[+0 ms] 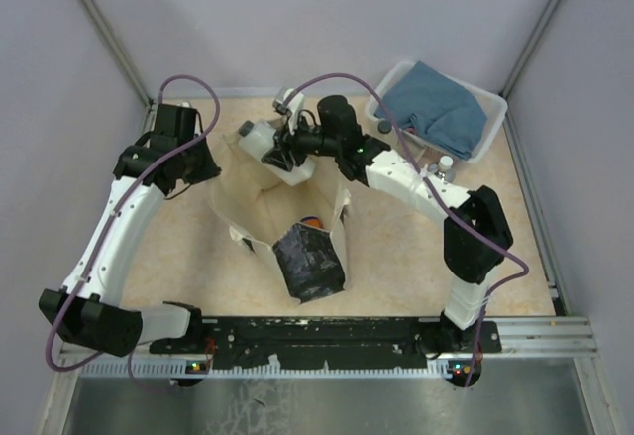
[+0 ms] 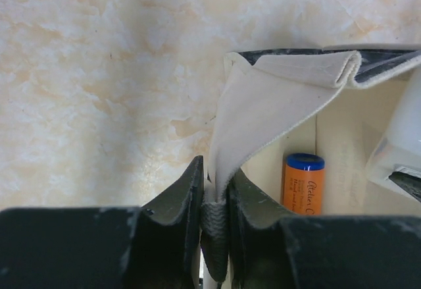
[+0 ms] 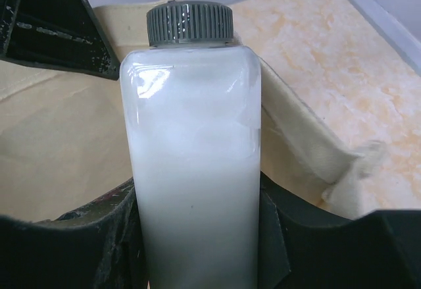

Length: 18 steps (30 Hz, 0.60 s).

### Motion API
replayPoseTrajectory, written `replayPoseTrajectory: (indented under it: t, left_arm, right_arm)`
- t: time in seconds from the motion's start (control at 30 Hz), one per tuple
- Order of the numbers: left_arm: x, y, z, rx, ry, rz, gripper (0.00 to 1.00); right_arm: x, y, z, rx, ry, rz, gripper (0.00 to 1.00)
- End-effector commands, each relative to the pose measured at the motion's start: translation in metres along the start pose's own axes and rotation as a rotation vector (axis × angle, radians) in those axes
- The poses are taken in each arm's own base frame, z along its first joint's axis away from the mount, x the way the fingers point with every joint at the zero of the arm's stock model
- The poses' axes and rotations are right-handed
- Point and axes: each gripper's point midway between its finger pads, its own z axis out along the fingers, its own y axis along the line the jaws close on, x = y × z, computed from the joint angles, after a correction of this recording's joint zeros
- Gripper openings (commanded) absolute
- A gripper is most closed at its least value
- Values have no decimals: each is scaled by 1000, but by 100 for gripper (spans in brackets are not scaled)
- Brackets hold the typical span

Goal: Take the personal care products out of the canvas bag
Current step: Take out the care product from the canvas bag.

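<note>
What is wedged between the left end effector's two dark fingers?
Rim and webbing strap of the canvas bag, pinched by the left end effector; the left wrist view shows it.

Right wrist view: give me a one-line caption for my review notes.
Right gripper holds a grey-capped white bottle above the open canvas bag.

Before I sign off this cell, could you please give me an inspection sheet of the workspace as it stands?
Surface: beige marbled table, no spills seen.
Job's things: canvas bag open mid-table; white bottle with grey cap held at its far rim; blue-and-orange bottle inside; small bottle beside the basket.
Clutter: white basket holding blue cloth.
Grippers: left gripper fingers pinch the bag's edge; right gripper shut on the white bottle.
Cables: purple cables loop over both arms.
Surroundings: plain walls, metal frame posts.
</note>
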Motion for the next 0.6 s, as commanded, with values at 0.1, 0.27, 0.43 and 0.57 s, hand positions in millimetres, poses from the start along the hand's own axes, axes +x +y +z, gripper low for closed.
replayPoseTrajectory:
  t: [0.1,0.27,0.43,0.57]
  left_arm:
    - [1,0,3,1,18,-2,22]
    - [5,-2,2,15,21,-25,22]
    - [7,-4,0,29,25,-41,21]
    - [8,-3,-1,22,24,-53,21]
  right_arm:
    - [-179,-1,-95,49,-646,-126,0]
    - [-219,24,-129,-53,-896,-249,0]
    - [-252,41,-143,-195,-1026,-272,0]
    - [-275,52,-157,-222,-1088,-344,0]
